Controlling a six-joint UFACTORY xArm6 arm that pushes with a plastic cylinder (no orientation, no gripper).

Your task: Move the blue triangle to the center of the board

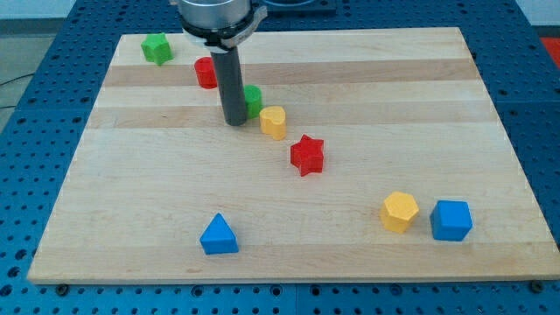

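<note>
Surface: pale wooden board (289,219) of glued planks, lying on a blue perforated bench (534,131) that frames it on all sides. Blocks on board, eight in all. Blue, two: blue triangle (218,235), near the bottom edge, left of its midpoint, standing alone and well apart from everything else; blue cube (451,220), near the bottom right corner. Yellow, two: yellow hexagon (400,211), just beside the blue cube on its left, a narrow gap between them; yellow block (274,122), rounded, shape not certain, in the upper middle of the board. Red, two: red star (307,155), a little below and to the right of the yellow block, near the board's middle; red block (206,73), shape not clear, toward the top edge, partly hidden by the rod. Green, two: green star (157,48), at the top left corner; green block (253,100), partly hidden behind the rod, shape not readable. Arm: one dark rod (232,83) descending from a grey housing at the top edge. No claw is fitted, so nothing is grasped. My tip (236,122) rests on the board between the red block and the yellow block, right against the green block; whether it touches cannot be told. Tip is far from the blue triangle.
</note>
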